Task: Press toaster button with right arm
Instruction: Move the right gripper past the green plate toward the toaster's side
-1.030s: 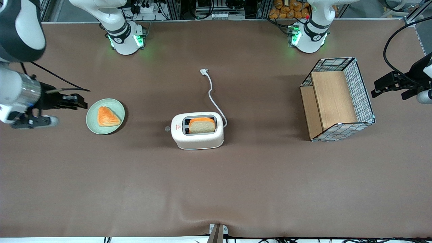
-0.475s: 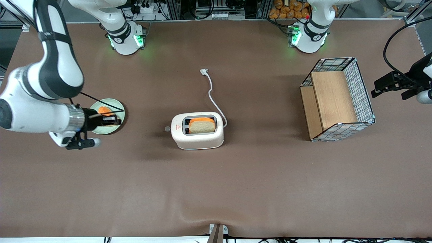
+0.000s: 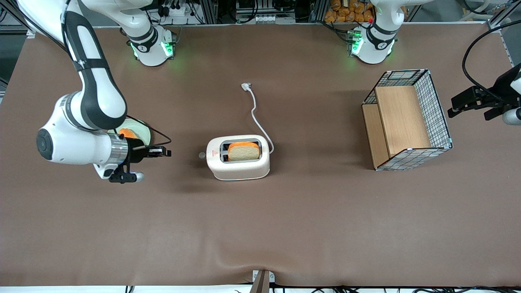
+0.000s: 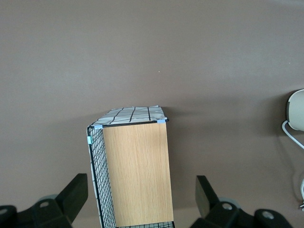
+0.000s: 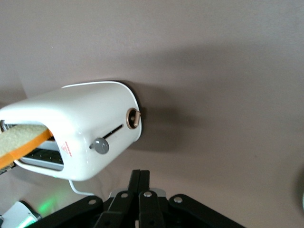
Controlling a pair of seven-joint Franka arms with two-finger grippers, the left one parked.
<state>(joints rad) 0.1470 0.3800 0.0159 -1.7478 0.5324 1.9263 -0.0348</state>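
The white toaster stands mid-table with a slice of bread in one slot. Its narrow end face points toward the working arm's end of the table. The toaster button juts from that face as a small grey knob. My right arm reaches down over the table, and its gripper is shut on nothing, pointing at the button with a gap between them. In the right wrist view the closed gripper is short of the toaster. The button sits at the end of a slot, beside a tan dial.
A pale green plate with an orange pastry lies partly under my arm's wrist. The white cord runs from the toaster to a plug. A wire-mesh wooden crate stands toward the parked arm's end of the table.
My right arm has swung in from the table's end, over the plate, toward the toaster. The gripper now sits between plate and toaster. The toaster has not moved.
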